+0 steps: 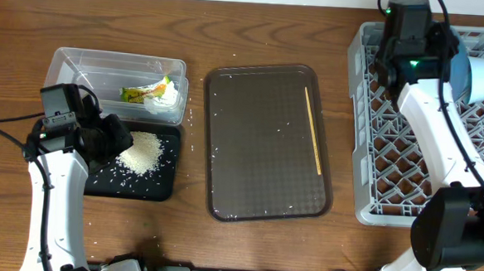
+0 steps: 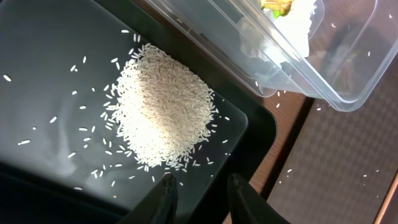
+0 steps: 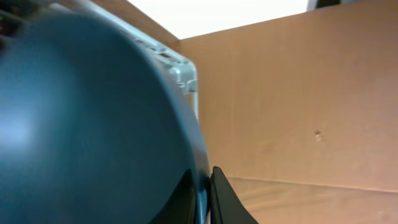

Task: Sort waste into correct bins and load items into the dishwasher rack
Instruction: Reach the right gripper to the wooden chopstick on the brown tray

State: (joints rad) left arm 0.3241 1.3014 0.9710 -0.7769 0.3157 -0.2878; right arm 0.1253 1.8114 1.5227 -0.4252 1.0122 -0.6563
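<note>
Evidently the right gripper (image 3: pixel 204 199) clamped the blue dish (image 3: pixel 93 124) by its rim for racking; the left gripper (image 2: pixel 200 186) hung parted, empty, over the rice (image 2: pixel 161 112).

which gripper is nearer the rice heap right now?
Left. The left gripper hangs just beside the rice heap over the black tray; the right gripper is far off at the dishwasher rack, gripping the blue dish.

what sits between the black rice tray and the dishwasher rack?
The brown serving tray, with the thin wooden stick lying along its right side. The overhead view shows this.
</note>
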